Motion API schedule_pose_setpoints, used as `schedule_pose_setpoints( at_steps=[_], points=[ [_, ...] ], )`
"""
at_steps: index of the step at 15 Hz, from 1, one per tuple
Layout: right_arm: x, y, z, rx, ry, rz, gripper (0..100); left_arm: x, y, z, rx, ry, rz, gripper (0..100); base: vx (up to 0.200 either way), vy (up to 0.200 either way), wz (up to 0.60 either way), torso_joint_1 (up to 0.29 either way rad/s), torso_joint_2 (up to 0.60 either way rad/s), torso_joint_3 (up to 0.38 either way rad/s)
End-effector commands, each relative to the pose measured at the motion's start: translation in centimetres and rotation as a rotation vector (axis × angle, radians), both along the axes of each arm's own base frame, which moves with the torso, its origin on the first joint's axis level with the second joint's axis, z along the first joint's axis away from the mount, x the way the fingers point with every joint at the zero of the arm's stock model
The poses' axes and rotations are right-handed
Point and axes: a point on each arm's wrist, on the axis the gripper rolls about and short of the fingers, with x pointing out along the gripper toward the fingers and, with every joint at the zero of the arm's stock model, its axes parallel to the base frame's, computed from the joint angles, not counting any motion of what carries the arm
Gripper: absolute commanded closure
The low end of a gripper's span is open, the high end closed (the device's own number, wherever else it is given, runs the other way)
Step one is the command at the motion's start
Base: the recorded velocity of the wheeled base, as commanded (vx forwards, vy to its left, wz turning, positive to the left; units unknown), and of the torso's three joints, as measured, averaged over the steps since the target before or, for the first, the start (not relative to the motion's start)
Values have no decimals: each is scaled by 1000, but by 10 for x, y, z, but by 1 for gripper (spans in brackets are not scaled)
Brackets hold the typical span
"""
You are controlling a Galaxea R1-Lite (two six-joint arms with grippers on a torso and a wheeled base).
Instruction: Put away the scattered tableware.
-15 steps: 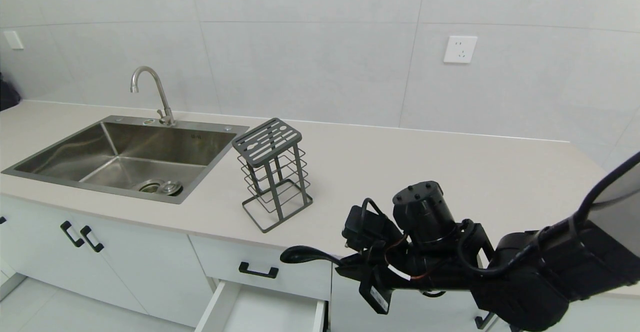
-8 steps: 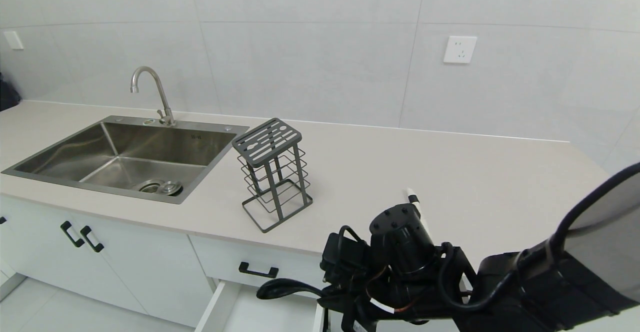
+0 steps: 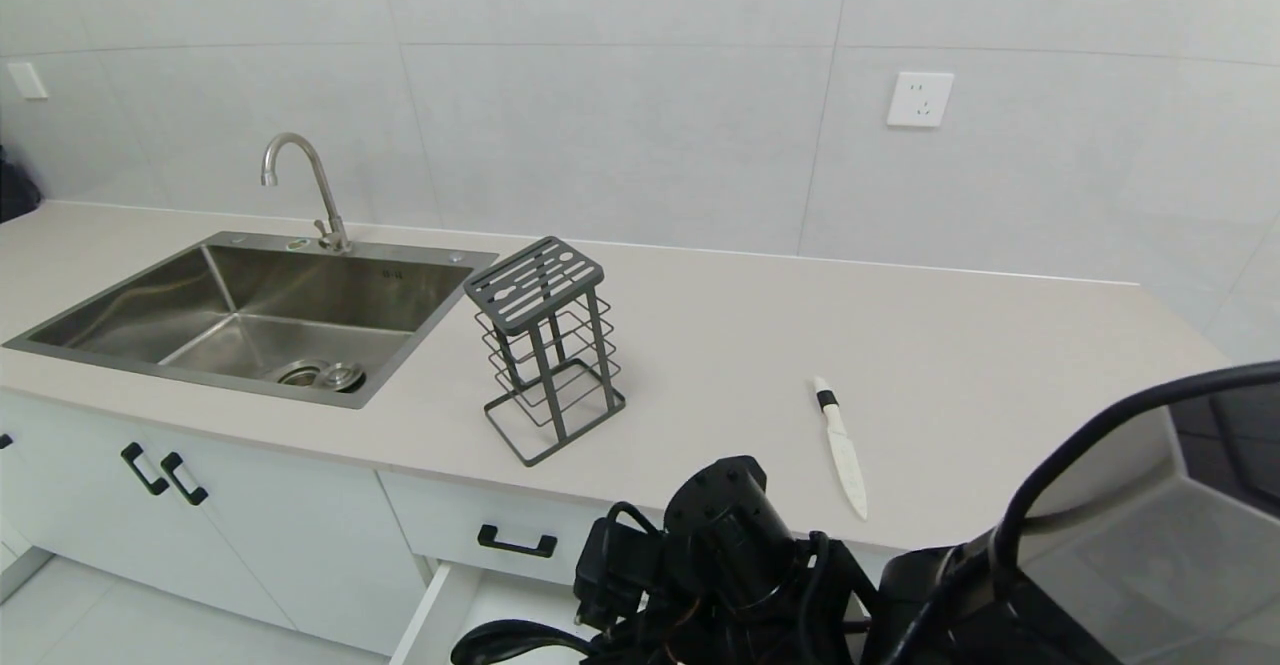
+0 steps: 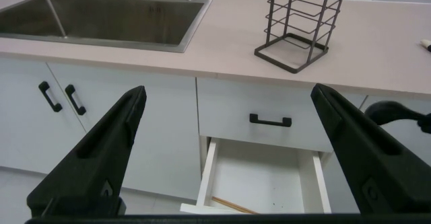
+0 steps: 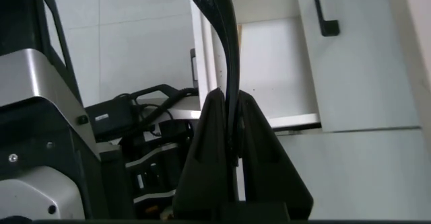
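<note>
One knife (image 3: 841, 443), one black utensil (image 3: 503, 636), one rack (image 3: 535, 281), one sink (image 3: 330, 291), one open drawer (image 4: 268, 175).

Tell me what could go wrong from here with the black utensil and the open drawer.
1. The right gripper is shut on the thin handle of the black utensil, whose long end sticks out; it may pivot or slip, or strike the rim of the open drawer.
2. The knife lies near the front edge of the counter, close to the right arm; a sweep might knock it off.
</note>
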Motion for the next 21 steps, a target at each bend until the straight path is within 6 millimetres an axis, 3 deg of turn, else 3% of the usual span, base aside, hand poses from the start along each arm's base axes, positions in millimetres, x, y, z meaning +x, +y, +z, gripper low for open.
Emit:
schedule_pose_setpoints(
  at_steps=[1,8,15,21],
  points=[
    [-1,5,-13,-33,8,-1,100,0,0,0,0,1,1,0,0,0,0,0,0,0],
    [-1,47,-9,33,-24,-59,100,0,0,0,0,1,1,0,0,0,0,0,0,0],
    [-1,48,-24,-7,-52,-12,100,0,0,0,0,1,1,0,0,0,0,-13,21,13],
    [-1,48,-25,-11,-50,-12,100,0,0,0,0,1,1,0,0,0,0,-228,465,230]
  ],
)
